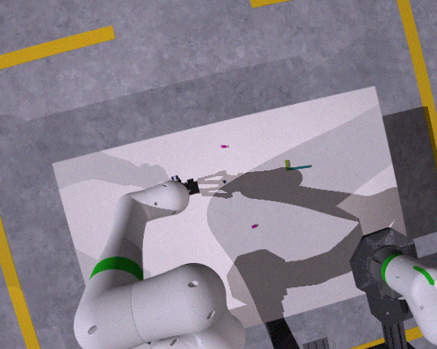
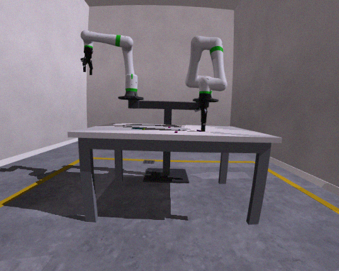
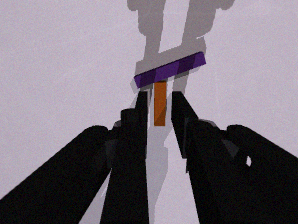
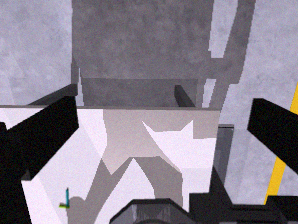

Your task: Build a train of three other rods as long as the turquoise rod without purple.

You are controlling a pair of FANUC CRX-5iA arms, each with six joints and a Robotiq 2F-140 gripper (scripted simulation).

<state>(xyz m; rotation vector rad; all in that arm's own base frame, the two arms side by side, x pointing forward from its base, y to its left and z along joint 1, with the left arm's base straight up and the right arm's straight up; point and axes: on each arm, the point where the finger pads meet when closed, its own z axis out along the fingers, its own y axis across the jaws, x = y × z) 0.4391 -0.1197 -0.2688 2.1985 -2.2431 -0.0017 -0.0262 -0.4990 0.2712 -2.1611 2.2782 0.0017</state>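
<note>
Seen from the top, at the left, the left pincer (image 1: 192, 186) (image 2: 203, 130) (image 3: 159, 105) stood narrowly spread around the orange rod (image 3: 160, 112) without pinching it, the purple rod (image 3: 170, 70) crossing at its 3 o'clock end. Rightward on the worktop (image 1: 157, 239) (image 2: 175, 135) (image 4: 90, 170) lay the blue rod (image 1: 224, 181), with magenta rods at its 12 (image 1: 224, 146) and 5 o'clock (image 1: 254, 226), then the lime rod (image 1: 287, 165) (image 4: 64, 205), from whose 6 o'clock end the turquoise rod (image 1: 301, 167) (image 4: 67, 195) pointed toward 3 o'clock. The right pincer (image 2: 87, 73) (image 4: 162, 113) hung high, spread wide and holding nothing.

Robotics workcell, bare walls (image 2: 160, 63), floor lines (image 2: 307, 189)
</note>
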